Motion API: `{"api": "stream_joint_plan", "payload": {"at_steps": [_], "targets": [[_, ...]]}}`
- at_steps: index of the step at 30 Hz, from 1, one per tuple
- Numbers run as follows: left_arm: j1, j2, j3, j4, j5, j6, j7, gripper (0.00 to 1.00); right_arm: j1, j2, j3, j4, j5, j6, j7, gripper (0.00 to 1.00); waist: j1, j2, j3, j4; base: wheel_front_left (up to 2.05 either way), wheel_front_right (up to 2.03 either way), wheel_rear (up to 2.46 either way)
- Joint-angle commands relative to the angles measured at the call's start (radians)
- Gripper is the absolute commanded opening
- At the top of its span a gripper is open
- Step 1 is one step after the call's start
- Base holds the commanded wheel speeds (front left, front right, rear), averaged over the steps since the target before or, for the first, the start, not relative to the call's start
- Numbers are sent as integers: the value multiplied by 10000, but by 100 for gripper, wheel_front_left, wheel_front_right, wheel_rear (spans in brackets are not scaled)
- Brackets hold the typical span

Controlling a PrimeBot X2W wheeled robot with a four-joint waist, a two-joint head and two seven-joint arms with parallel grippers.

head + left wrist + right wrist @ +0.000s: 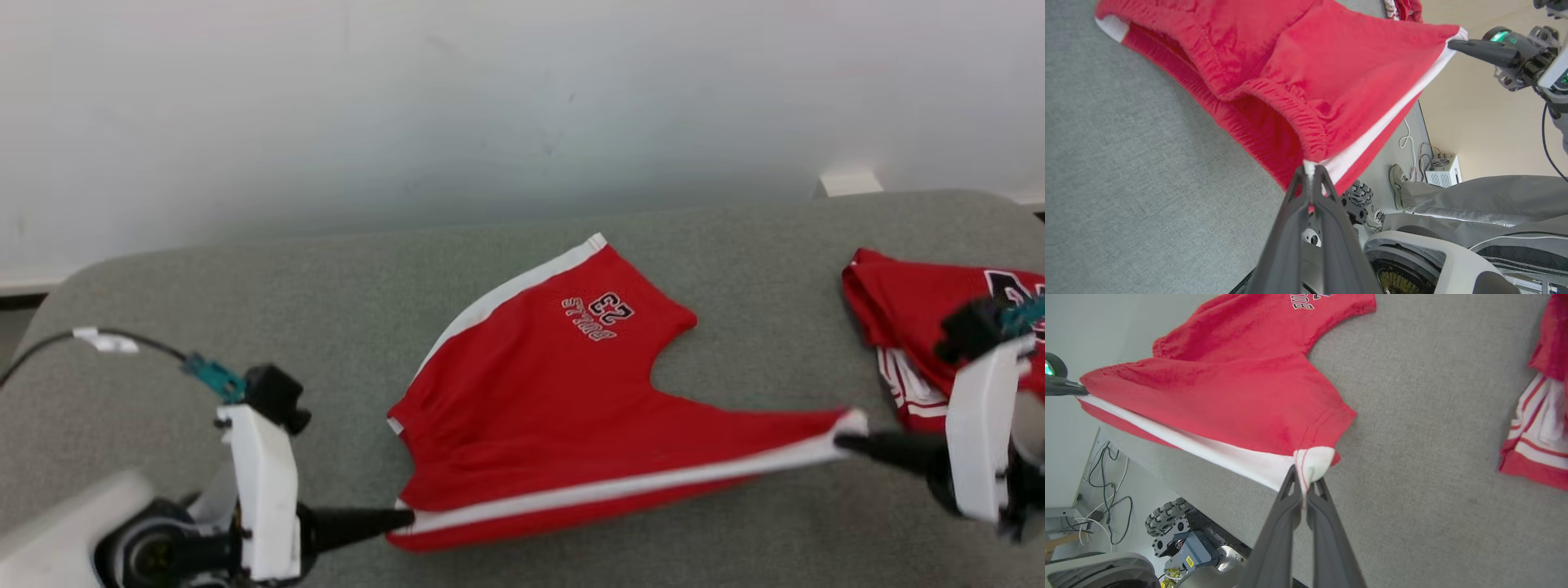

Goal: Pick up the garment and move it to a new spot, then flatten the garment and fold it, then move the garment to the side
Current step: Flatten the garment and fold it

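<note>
You are clamping left gripper and right gripper on the red, white-striped fabric shorts, stretching one edge taut for flattening.

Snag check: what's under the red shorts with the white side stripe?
Grey fabric table lies under the red white-striped shorts; left gripper and right gripper pinch the raised near edge. Table beneath the cloth is hidden.

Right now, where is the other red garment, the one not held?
The other garment lies at the grey table's right edge in the head view, just beyond the right gripper, apart from the shorts.
</note>
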Motion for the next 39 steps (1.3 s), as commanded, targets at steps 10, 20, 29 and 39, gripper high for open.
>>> {"api": "stream_joint_plan", "payload": {"at_steps": [10,20,29,39], "targets": [[-1753,-535,775,1034,-928,228,1182,0,-3317,2117,-579,3324,64,-26,1611,0,3,-1,1943,1002,0,0,0],[-3425,-1698,1428,2325,-1740,95,2105,0,-5959,3940,-557,6828,-736,-26,2331,0,3,-1,3516,1971,0,0,0],[-4164,-2288,1578,2930,-1649,-95,2338,0,-6931,4613,-492,8079,-1364,-26,2074,0,3,-1,4266,2309,0,0,0],[-4775,-2735,1755,3344,-1418,-252,2273,0,-7562,4954,-824,8323,-1550,-26,1360,0,3,-1,4903,2344,0,0,0]]}}
